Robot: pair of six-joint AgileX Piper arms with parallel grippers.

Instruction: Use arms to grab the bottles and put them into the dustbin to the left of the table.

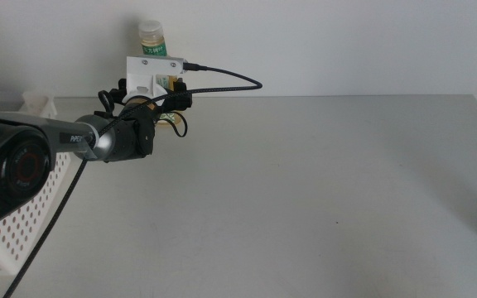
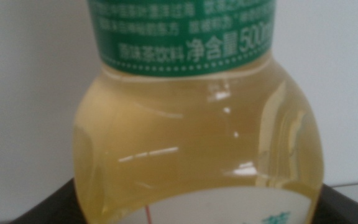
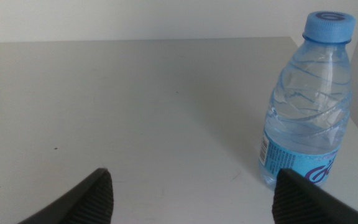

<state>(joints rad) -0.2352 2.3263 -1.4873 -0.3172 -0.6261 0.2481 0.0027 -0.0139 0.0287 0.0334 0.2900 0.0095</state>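
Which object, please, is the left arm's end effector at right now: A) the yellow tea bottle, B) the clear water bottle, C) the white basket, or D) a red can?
A: the yellow tea bottle fills the left wrist view, and the left end effector sits at it.

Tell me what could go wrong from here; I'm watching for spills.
The left tool surrounds the yellow tea bottle with green label at the table's far edge; a loose grip could drop it short of the white perforated plastic basket. The right tool, open, sits beside the clear blue-capped water bottle and might topple it.
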